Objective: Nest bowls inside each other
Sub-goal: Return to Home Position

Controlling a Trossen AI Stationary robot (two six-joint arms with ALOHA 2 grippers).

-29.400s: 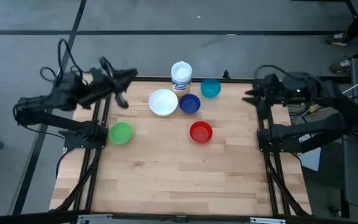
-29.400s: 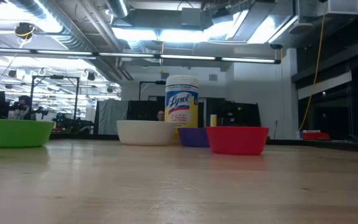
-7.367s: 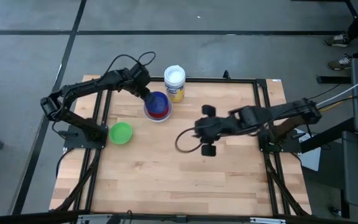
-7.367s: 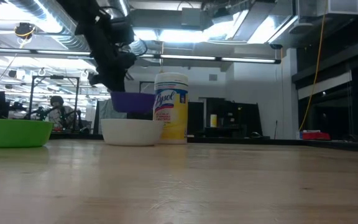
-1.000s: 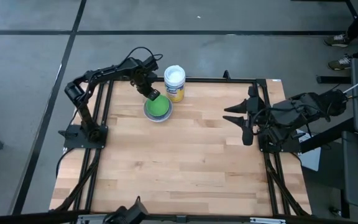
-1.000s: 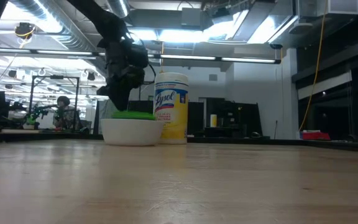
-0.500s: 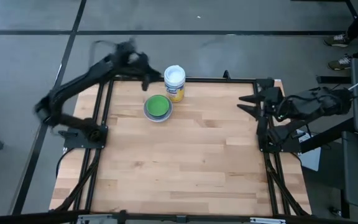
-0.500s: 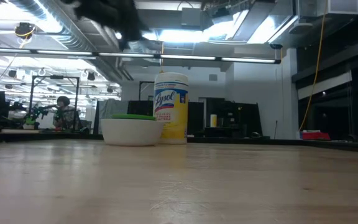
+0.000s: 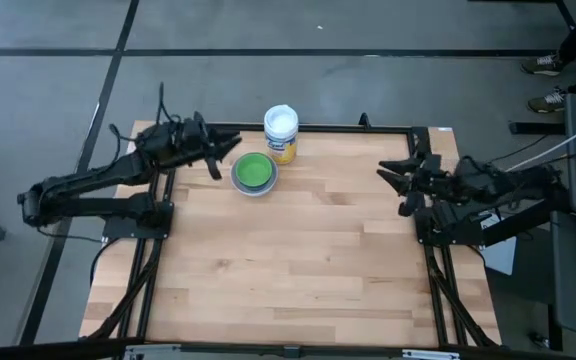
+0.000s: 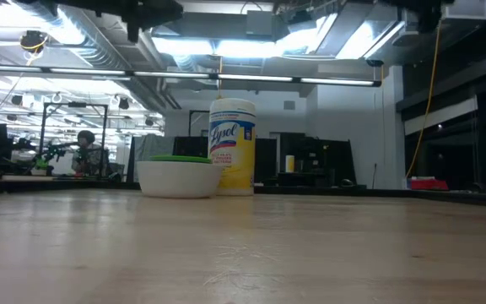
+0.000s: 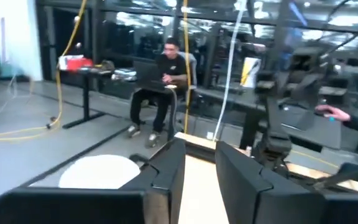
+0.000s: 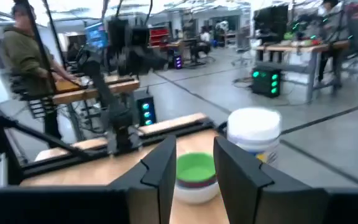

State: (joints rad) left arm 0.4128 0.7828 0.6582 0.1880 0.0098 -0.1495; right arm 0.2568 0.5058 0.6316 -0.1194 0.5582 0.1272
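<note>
The bowls stand nested in one stack (image 9: 254,173) on the table's far left part. The green bowl (image 12: 195,167) lies on top, and the white bowl (image 10: 175,177) at the bottom rests on the wood. Red and dark rims show between them in the right wrist view. My left gripper (image 9: 225,156) hovers level just left of the stack, open, with nothing between its fingers (image 11: 201,155). My right gripper (image 9: 393,185) hangs at the table's right edge. It points across at the stack and is open and empty (image 12: 194,155).
A white-lidded tub with a yellow label (image 9: 281,132) stands right beside the stack, on its far right side (image 10: 233,148). The wooden table (image 9: 298,270) lies bare in the middle and near part. People sit and stand in the room beyond.
My left gripper has risen off the green bowl, swung up and back toward the table's left edge, and tipped from pointing down to level. My right arm has drawn back toward the right edge. The bowl stack has stayed where it was.
</note>
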